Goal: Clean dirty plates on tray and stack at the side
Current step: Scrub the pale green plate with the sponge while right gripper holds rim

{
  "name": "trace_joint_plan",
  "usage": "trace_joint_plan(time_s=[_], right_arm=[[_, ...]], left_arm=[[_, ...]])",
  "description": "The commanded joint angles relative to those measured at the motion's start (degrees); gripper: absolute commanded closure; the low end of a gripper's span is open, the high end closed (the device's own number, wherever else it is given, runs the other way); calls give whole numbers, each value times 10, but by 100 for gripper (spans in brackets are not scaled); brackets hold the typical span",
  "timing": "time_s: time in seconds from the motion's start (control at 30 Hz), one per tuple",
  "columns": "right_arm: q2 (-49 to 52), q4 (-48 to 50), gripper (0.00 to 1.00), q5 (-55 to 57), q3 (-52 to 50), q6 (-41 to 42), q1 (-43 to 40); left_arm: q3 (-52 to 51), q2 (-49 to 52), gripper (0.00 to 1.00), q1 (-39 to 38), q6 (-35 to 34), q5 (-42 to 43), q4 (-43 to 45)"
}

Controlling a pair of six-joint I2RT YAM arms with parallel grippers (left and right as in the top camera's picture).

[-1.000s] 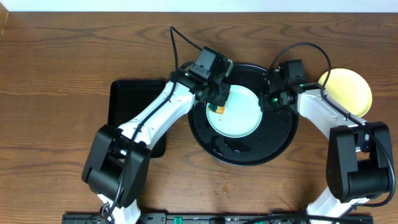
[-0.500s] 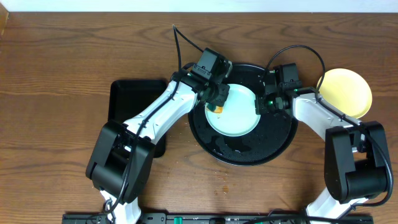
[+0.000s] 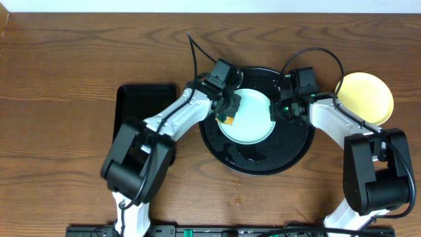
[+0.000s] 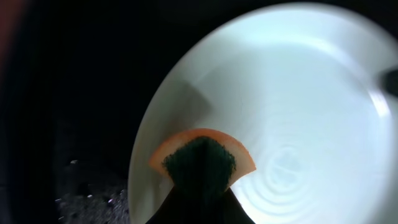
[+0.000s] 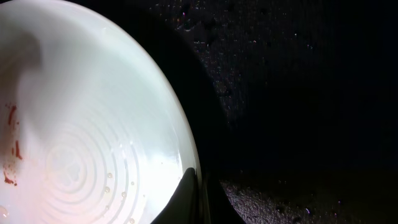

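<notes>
Nearest the robot, the round black tray (image 3: 258, 164) shows the near part of its floor bare and wet, flecked with droplets. On the tray's middle lies the pale blue plate (image 3: 255, 126), flat and glossy with water over its moulded rings.

The left jaws are clamped on a sponge (image 3: 228, 118), orange with a dark green scouring face. It is pressed onto the side of the plate that faces the tray's left rim. In the left wrist view the sponge (image 4: 202, 158) sits just inside the plate's edge, and the surface around it looks wiped.

Since a second ago the sponge has slid a little toward the tray's near-left side. The right jaws, then slightly apart at the plate's side facing the tray's right rim, have closed on it. The right wrist view shows the plate (image 5: 93, 124) pinched at its edge between the two dark tips. I judge the plate is now pinned so that scrubbing cannot push it about.

Work remains: red-brown specks (image 5: 10, 152) cling to the plate away from that grip.

Off the tray, just beyond its right rim on the table (image 3: 79, 52), sits the pale yellow plate (image 3: 366, 97), which looks clean and is probably the start of the stack. A rectangular black tray (image 3: 141, 112) lies left of the round tray. I can make out no second blue plate.
</notes>
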Motion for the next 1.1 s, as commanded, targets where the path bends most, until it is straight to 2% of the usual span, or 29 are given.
trace_joint_plan(time_s=[0.0, 0.43, 0.6, 1.07], right_arm=[[-7, 1, 99, 1, -5, -3, 7], [-7, 1, 99, 1, -5, -3, 7], [-7, 1, 99, 1, -5, -3, 7], [-7, -1, 99, 1, -5, -3, 7]], left_arm=[[-5, 26, 92, 1, 8, -5, 1], [-5, 64, 92, -21, 7, -3, 9], [-5, 64, 92, -29, -34, -4, 16], [-26, 68, 92, -29, -49, -58, 18]])
